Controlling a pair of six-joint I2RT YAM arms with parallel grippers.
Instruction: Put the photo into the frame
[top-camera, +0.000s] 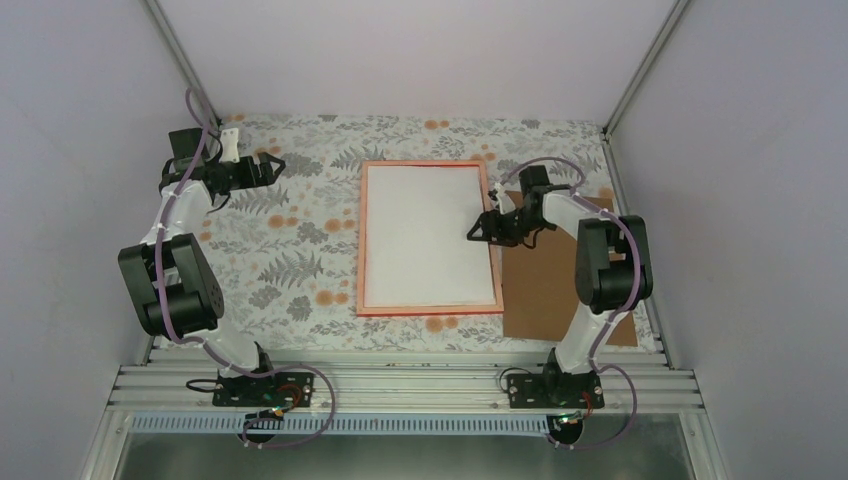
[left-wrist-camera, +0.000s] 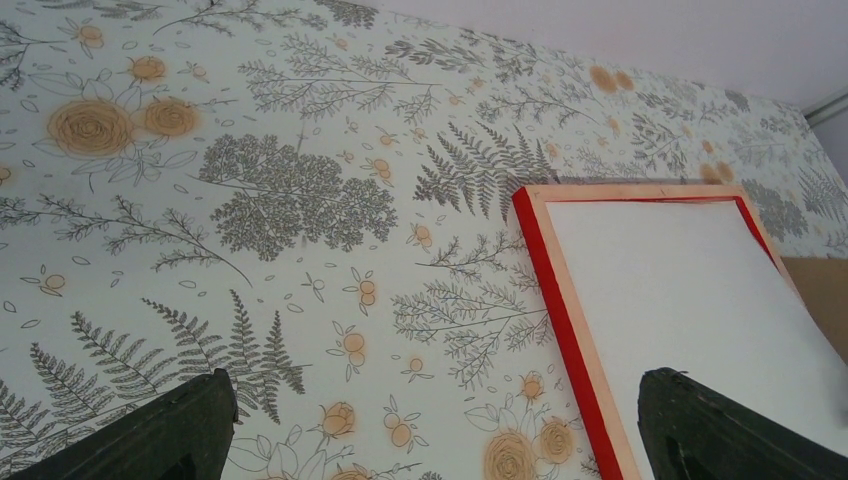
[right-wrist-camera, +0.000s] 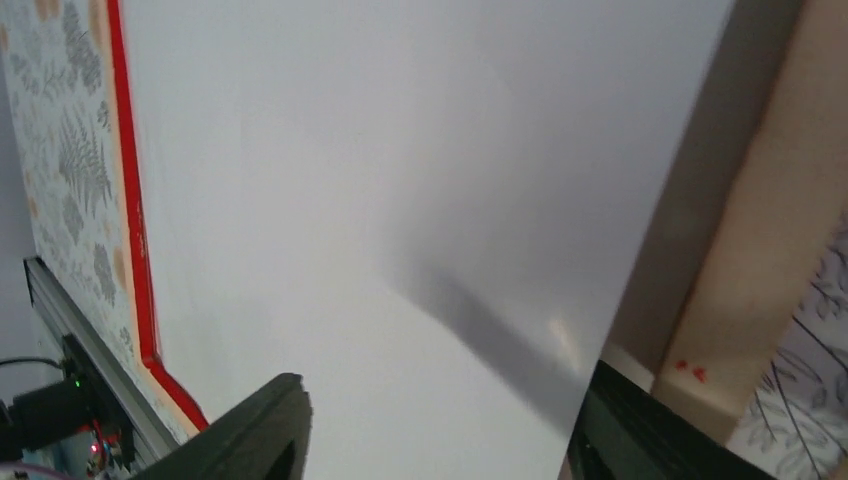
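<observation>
The frame (top-camera: 430, 311) lies back-up in the middle of the table, showing its orange-pink rails. The photo (top-camera: 425, 235) lies in it with its plain white back up. My right gripper (top-camera: 478, 230) is open and hovers over the photo's right edge. In the right wrist view one finger (right-wrist-camera: 260, 430) is over the white photo (right-wrist-camera: 350, 200) and the other is just past its edge, beside the frame's pink right rail (right-wrist-camera: 760, 250). That edge casts a shadow and looks slightly raised. My left gripper (top-camera: 275, 163) is open and empty at the back left, with the frame's red edge (left-wrist-camera: 560, 300) and the photo (left-wrist-camera: 680, 290) to its right.
A brown backing board (top-camera: 545, 290) lies flat to the right of the frame, partly under my right arm. The table has a floral cloth (top-camera: 290, 250). Grey walls close in on both sides and the back, and an aluminium rail (top-camera: 400, 385) runs along the near edge.
</observation>
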